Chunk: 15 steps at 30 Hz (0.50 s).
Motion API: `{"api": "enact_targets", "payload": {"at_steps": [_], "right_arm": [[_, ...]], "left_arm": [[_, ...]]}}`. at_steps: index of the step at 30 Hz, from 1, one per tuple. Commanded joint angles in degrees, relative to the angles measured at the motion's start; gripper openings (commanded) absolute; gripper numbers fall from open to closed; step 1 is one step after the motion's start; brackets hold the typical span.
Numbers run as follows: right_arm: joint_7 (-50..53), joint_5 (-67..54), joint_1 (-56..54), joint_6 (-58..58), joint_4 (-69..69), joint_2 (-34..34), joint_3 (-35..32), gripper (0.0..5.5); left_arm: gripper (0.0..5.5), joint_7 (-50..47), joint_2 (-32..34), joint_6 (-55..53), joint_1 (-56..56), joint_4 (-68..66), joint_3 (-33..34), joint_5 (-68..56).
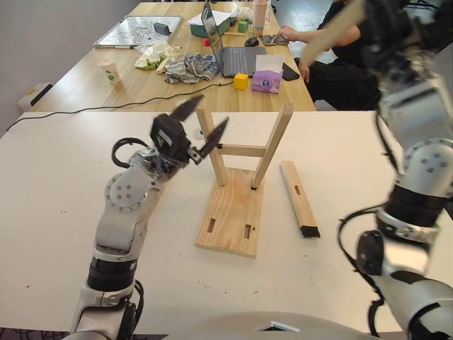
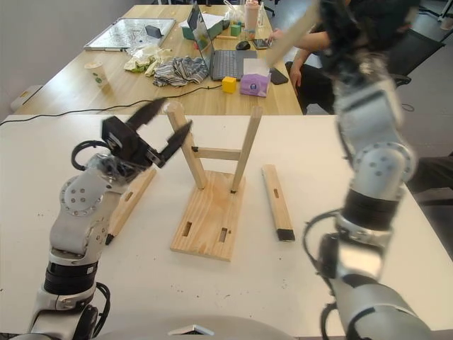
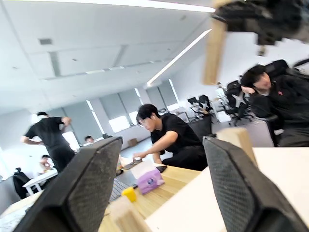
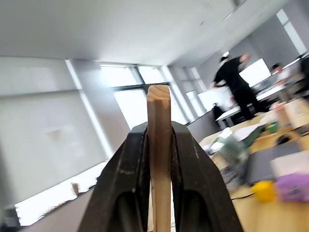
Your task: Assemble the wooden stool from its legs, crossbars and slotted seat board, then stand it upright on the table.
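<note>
The slotted seat board lies flat on the white table. Two legs stand in its far slots, joined by a crossbar. My left gripper is open, its fingers straddling the top of the left standing leg without closing on it. High at the right, my right gripper is shut on a wooden crossbar held in the air. A loose wooden piece with a black end lies right of the board. Another wooden piece lies under my left arm.
A second table behind carries a laptop, striped cloth, a paper cup, a yellow cube and a purple tissue pack. A black cable runs along the white table's far edge. A person sits at the back right.
</note>
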<state>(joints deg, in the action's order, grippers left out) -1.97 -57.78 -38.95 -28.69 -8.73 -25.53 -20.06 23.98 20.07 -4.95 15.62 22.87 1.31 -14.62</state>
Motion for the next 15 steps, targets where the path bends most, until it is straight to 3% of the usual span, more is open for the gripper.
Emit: {"api": "enact_targets", "payload": {"at_steps": [1,7,15], "right_arm": [[-7.46,8.62,14.87,1.37,-0.7,-2.09,2.64,0.39],[-13.39,19.87,27.51,8.57,7.52,6.62,10.64,0.39],[-18.27,26.44,30.82,12.25,13.01,8.62,12.41,0.39]], "left_arm": [[3.08,-4.87,-0.76,0.01,3.97,0.89,4.18,0.99],[3.08,-7.25,-2.36,-1.89,3.17,-2.2,4.88,0.16],[3.08,-9.42,-2.94,-4.25,5.09,-7.05,8.91,-2.04]]}}
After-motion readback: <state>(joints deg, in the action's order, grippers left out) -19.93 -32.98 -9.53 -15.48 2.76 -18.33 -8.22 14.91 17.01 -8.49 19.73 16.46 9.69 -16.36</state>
